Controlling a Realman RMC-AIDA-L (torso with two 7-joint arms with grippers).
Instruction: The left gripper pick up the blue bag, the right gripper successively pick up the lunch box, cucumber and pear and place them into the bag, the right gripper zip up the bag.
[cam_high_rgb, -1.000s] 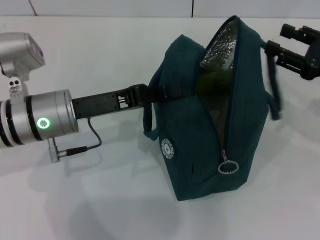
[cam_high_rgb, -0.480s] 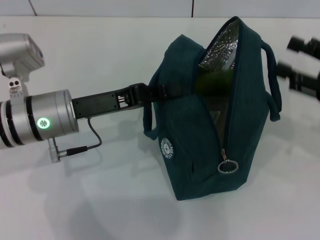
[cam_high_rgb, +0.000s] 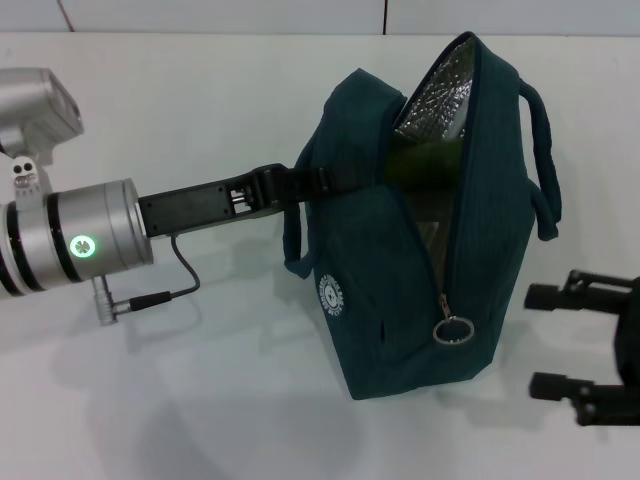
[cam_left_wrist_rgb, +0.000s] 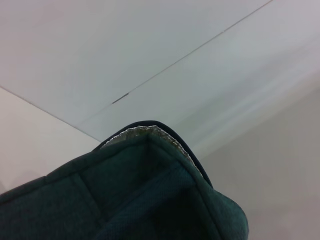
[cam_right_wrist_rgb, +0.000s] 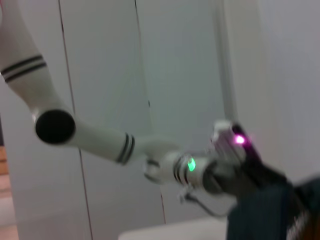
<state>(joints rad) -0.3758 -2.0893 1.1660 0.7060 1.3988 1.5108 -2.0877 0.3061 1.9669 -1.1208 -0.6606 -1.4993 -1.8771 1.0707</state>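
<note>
The left claw (cam_high_rgb: 335, 178) is clenched on the blue bag (cam_high_rgb: 420, 250)'s near handle; something green, probably the cucumber (cam_high_rgb: 425, 160), shows inside. Beside the bag, the right claw (cam_high_rgb: 545, 340) hangs released.

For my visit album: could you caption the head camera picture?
Left gripper holds dark teal-blue fabric lunch bag by its handle; right gripper, jaws open, beside it.

The blue bag (cam_high_rgb: 400, 250) was matt woven cloth, its lining (cam_high_rgb: 440, 95) crinkled shiny foil, its zipper ring (cam_high_rgb: 455, 330) bright metal.
</note>
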